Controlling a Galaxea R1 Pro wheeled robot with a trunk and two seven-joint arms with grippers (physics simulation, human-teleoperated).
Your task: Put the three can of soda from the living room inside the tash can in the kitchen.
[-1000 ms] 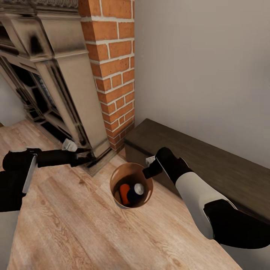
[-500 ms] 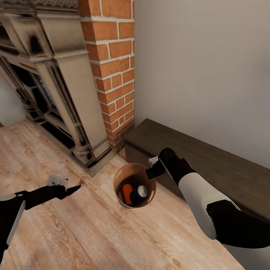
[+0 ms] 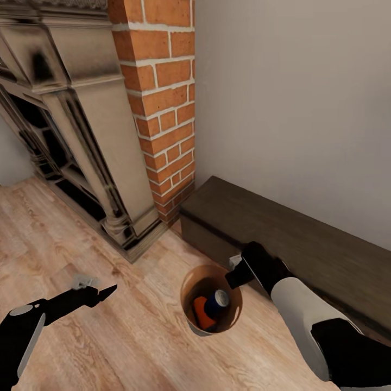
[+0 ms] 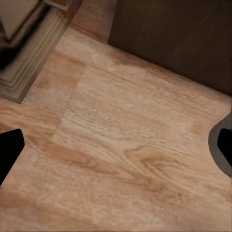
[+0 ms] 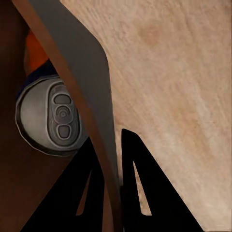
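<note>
Your right gripper (image 5: 108, 159) has its jaws clamped narrow on the rim of the tash can (image 3: 191, 320), which hangs over the wood floor (image 3: 136, 336) just in front of the dark bench (image 3: 304, 239). Inside the bin you have an orange can (image 3: 202, 314) and a blue can (image 3: 217, 301); I cannot confirm a third. Your left gripper (image 4: 116, 145) is spread wide, holding nothing. The kitchen delivery remains, as I judge it.

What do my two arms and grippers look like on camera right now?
Both arms have glossy black joints and white shell segments. The left gripper is black and tapers to a point, with a small grey block on its wrist. The right gripper has flat black triangular fingers with cut-out slots. No cables or markings show.
</note>
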